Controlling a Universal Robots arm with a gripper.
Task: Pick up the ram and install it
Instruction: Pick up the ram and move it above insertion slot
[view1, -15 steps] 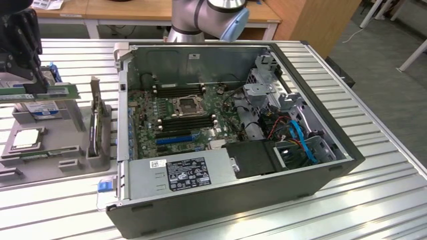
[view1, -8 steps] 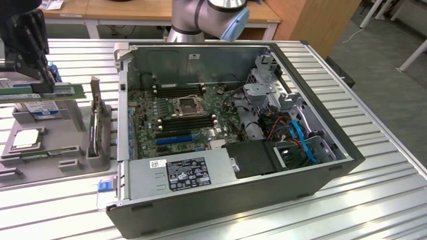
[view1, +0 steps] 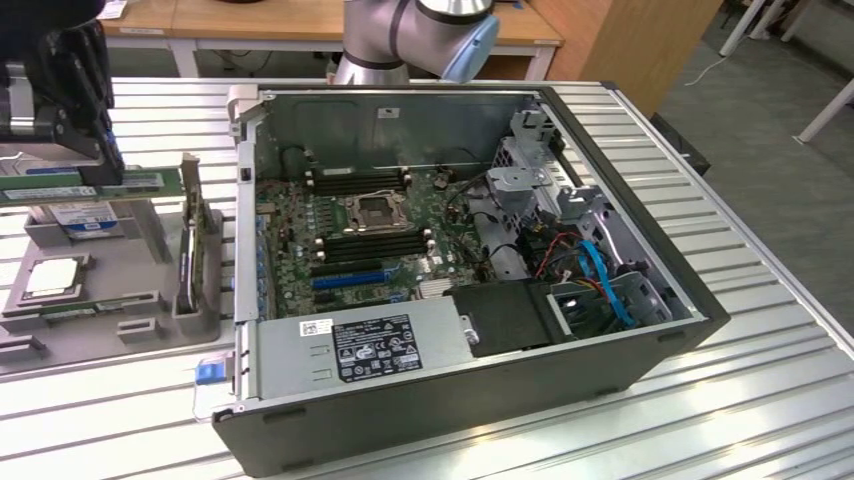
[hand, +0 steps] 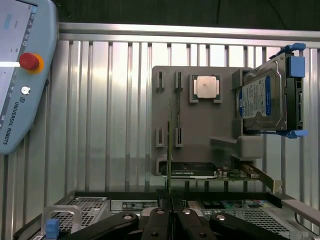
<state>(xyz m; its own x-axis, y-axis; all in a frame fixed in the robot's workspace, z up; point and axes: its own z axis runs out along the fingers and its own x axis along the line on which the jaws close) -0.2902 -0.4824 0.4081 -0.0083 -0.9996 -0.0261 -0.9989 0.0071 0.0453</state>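
Note:
The ram (view1: 83, 187), a long thin green stick, hangs level above the grey parts tray (view1: 147, 265) at the exterior view's left. My black gripper (view1: 104, 168) is shut on it from above. In the wrist view the ram (hand: 169, 145) appears edge-on as a thin strip running out from between the closed fingers of the gripper (hand: 170, 214), over the tray (hand: 200, 130). The open computer case (view1: 667, 330) lies to the exterior view's right, with the motherboard's black memory slots (view1: 378, 240) beside the CPU socket (view1: 374, 208).
The tray carries a silver CPU (hand: 205, 86), a hard drive (hand: 265, 97) in a blue bracket, a graphics card (hand: 192, 170) and another green stick (view1: 80, 305). A teach pendant (hand: 20, 75) lies on the slatted table. The arm's base (view1: 400, 40) stands behind the case.

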